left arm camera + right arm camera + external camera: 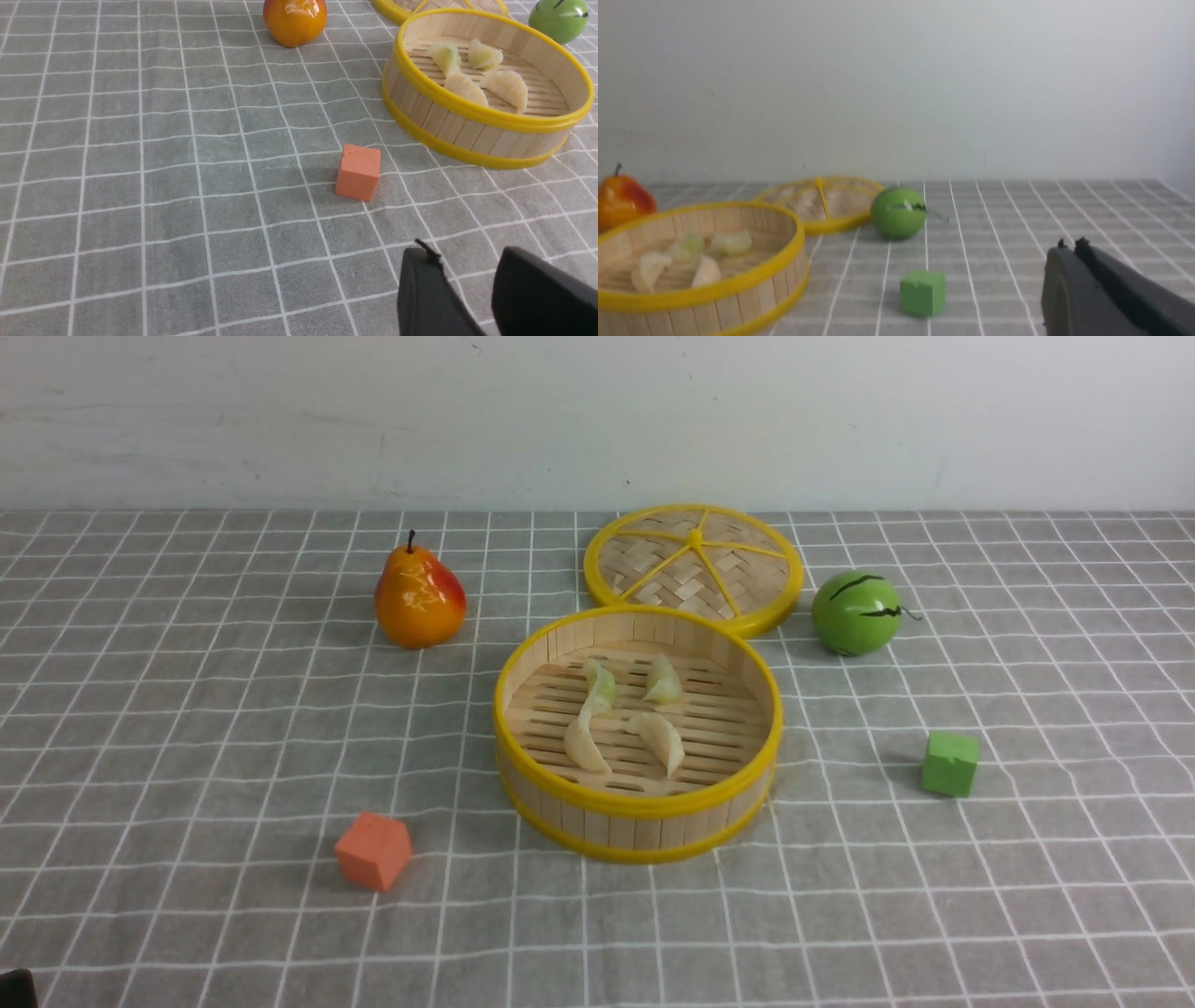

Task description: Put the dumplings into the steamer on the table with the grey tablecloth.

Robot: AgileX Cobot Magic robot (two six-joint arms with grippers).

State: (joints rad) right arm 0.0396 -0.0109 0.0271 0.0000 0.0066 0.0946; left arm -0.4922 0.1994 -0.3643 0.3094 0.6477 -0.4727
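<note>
While lying in steamer [638,800], four dumplings [627,716] glossy, pleated, cream-greenish

Nothing to read here, honestly: no text, labels, brands or numbers on anything. There's a plain white square grid on the grey fabric tablecloth [187,728], and that's just lines, not writing.

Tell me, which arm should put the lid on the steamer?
Probably the right: the lid lies behind the steamer, toward that arm's side. The right gripper is shut, so must open first.
</note>
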